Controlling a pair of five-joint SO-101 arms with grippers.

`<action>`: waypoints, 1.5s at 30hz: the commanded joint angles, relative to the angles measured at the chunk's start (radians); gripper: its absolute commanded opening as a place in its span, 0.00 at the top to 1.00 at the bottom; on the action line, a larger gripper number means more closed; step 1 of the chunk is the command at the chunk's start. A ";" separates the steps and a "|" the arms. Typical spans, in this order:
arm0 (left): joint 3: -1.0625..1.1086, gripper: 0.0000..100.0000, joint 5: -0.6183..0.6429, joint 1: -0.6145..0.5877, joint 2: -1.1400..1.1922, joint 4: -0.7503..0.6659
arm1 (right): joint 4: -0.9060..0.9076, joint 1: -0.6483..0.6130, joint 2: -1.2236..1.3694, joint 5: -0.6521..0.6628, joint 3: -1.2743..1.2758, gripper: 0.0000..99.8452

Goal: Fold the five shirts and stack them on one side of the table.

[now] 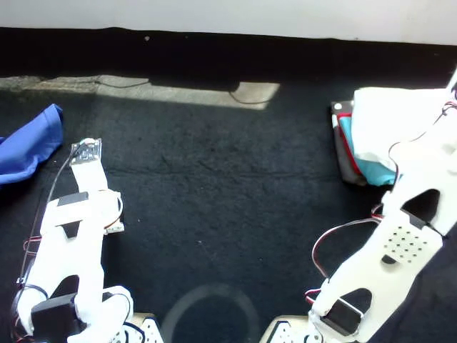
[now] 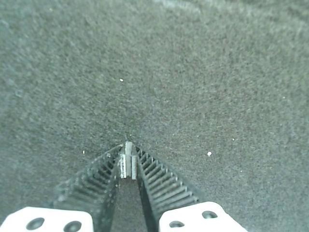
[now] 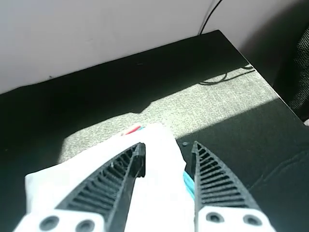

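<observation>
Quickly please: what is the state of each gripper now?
Left gripper: closed, holding nothing.
Right gripper: open, above the white shirt.

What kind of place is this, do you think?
Probably a robot lab bench: a black cloth-covered table against a pale wall, with a stack of folded shirts beside the right arm.

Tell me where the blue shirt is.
In the high view the blue shirt lies at the left edge of the table, beside the left arm, opposite the stack.
</observation>
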 commanded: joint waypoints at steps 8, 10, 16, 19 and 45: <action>0.002 0.99 -0.005 -0.004 -0.013 -0.015 | 0.321 -0.120 -0.059 0.095 -0.102 0.99; 0.002 0.99 -0.005 -0.004 -0.013 -0.015 | 0.317 -0.130 -0.067 0.100 -0.065 0.99; 0.002 0.99 -0.005 -0.004 -0.013 -0.015 | 0.320 -0.131 -0.074 0.104 0.133 0.99; 0.002 0.99 -0.005 -0.004 -0.013 -0.015 | 0.320 -0.130 -0.133 0.104 0.344 0.99; -0.077 0.99 -0.006 -0.047 -0.087 0.074 | 0.234 -0.162 -0.510 0.095 0.707 0.99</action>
